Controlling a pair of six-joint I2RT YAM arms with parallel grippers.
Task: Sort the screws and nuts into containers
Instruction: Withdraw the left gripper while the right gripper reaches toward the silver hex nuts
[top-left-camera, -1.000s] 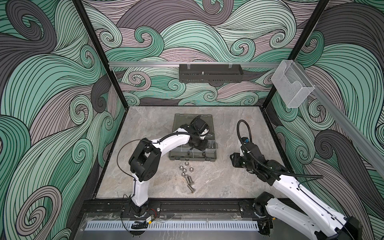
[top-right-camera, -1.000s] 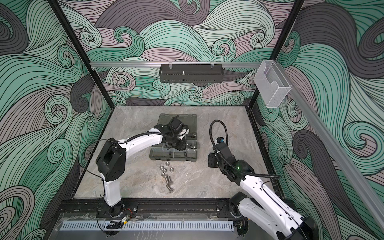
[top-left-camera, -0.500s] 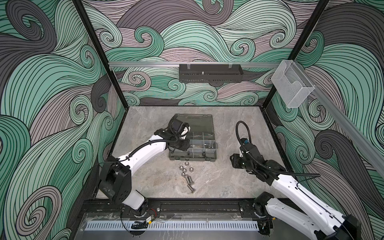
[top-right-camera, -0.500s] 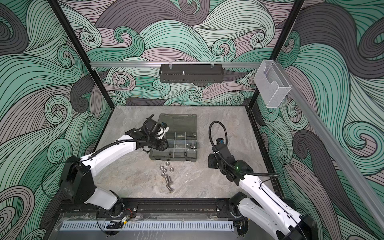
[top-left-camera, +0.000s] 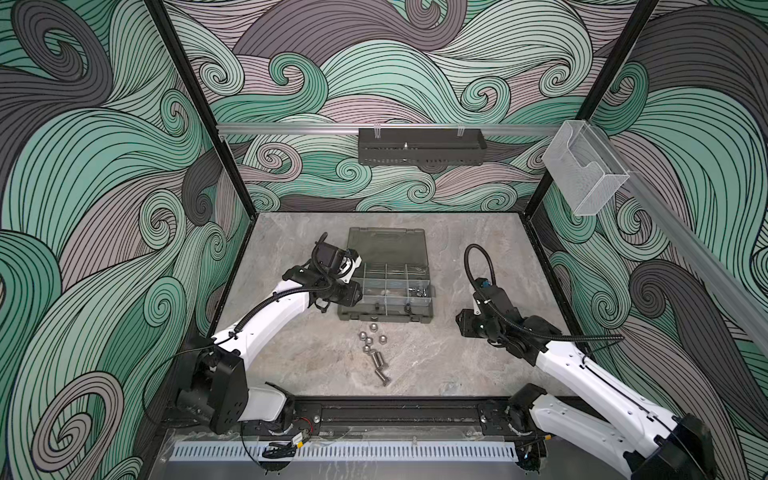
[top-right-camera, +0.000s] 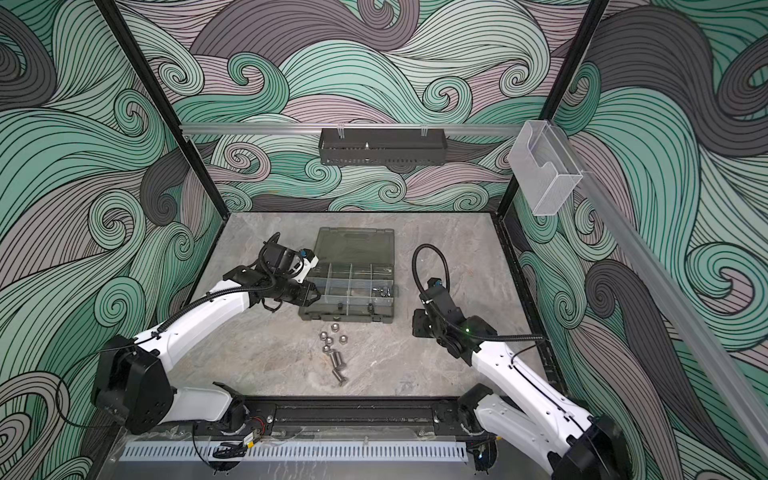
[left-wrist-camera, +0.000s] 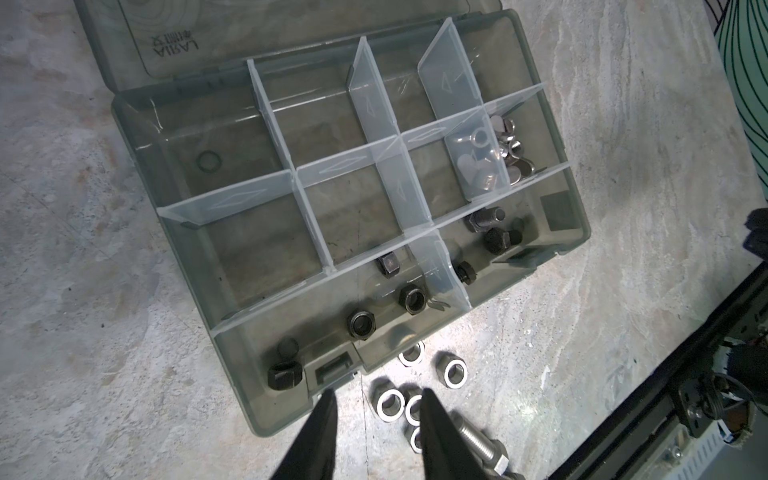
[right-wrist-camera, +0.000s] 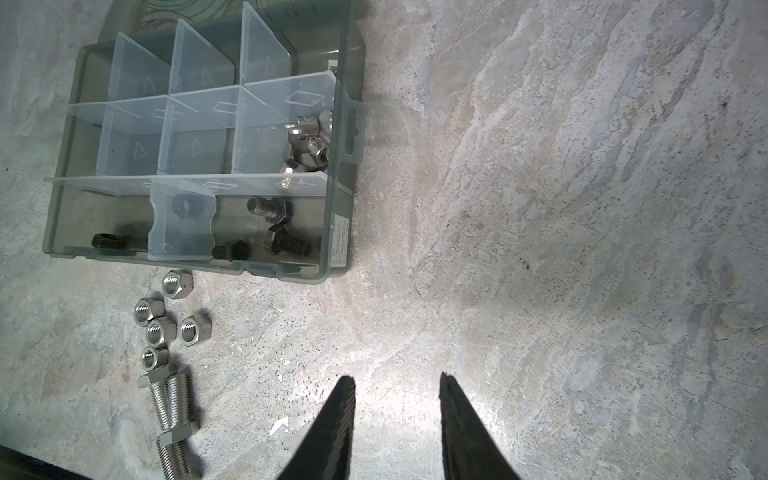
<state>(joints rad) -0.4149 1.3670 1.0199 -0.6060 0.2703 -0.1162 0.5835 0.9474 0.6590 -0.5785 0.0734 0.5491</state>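
Pulled back from over the organiser case (top-left-camera: 384, 319), the left arm (top-left-camera: 270, 316) now sits at its left edge. The left gripper (left-wrist-camera: 377, 395) and the right gripper (right-wrist-camera: 395, 377) are partly open and empty. Silver screws (top-left-camera: 376, 358) and nuts (top-left-camera: 368, 340) lie loose on the bench (top-left-camera: 457, 365) near the case's front edge. Another pick looks due, which calls for lowering onto a single piece.

Your grey marbled table (top-left-camera: 478, 257) carries the open organiser case (top-left-camera: 390, 319) at centre frame in both top views. Just below its near wall you have five loose silver nuts (top-left-camera: 368, 341), then silver screws (top-left-camera: 377, 359) directly beneath.
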